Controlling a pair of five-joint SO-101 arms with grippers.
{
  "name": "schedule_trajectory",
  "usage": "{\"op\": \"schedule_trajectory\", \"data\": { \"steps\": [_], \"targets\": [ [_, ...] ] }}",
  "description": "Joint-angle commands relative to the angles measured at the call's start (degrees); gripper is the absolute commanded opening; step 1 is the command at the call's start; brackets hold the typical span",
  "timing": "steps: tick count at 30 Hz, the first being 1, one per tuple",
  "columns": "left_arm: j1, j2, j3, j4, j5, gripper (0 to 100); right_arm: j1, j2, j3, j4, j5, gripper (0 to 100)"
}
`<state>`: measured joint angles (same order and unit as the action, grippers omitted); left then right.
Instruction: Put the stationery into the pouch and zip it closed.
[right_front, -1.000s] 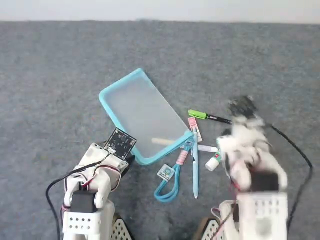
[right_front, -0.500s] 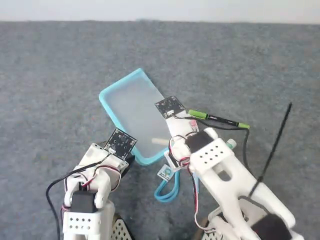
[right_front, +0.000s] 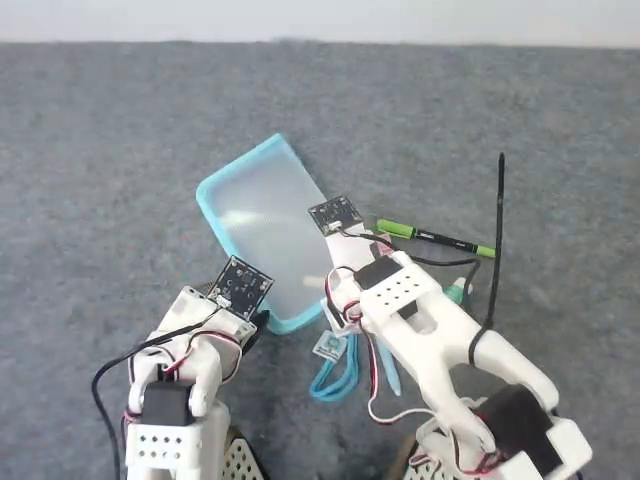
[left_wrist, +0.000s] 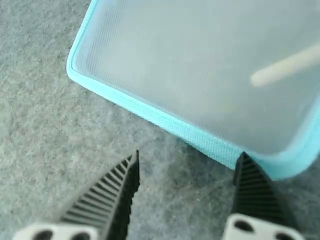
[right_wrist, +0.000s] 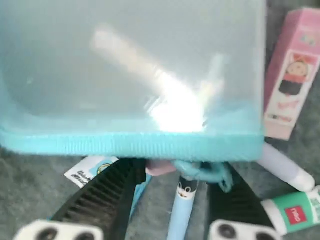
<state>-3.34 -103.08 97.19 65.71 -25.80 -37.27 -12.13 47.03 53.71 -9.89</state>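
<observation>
Your pouch (right_front: 260, 215) lies flat on the grey table (right_front: 100, 150), teal-edged with a translucent face. Through that face you can see one pale stick (left_wrist: 285, 67) inside. Nothing else can be made out within it. Whether the zip is open or closed cannot be told.

The rest of the stationery lies outside, by the pouch's end nearest the right arm:
- pink eraser (right_wrist: 287, 95), just beside the corner
- blue pen (right_wrist: 179, 212), its end under the teal edge
- white marker (right_wrist: 282, 167), near the eraser
- green-capped tube (right_wrist: 295, 215), beside the marker
- green pen (right_front: 432, 238), farther out on the table

The teal wrist loop (right_front: 335, 378) trails from that same end.

Your left gripper (left_wrist: 190, 155) sits at the pouch's near corner, jaws wide apart and holding nothing. One finger is just beside the teal edge.

Your right gripper (right_wrist: 180, 170) is at the zip end, jaws parted on either side of the zip pull (right_wrist: 200, 170). No grip on it is evident.
</observation>
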Motion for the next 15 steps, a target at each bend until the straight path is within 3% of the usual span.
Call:
{"op": "schedule_trajectory", "data": {
  "steps": [1, 7, 15],
  "targets": [
    [0.26, -1.67, -0.57, 0.26, -0.44, 29, -0.31, -0.31, -3.34, -2.07, -2.11, 16.5],
    [0.26, -1.67, -0.57, 0.26, -0.44, 29, 5.05, -0.22, -3.34, -2.07, -2.29, 16.2],
    [0.26, -1.67, -0.57, 0.26, -0.44, 29, 18.24, -0.84, -4.75, -1.98, -2.29, 8.5]
  ]
}}
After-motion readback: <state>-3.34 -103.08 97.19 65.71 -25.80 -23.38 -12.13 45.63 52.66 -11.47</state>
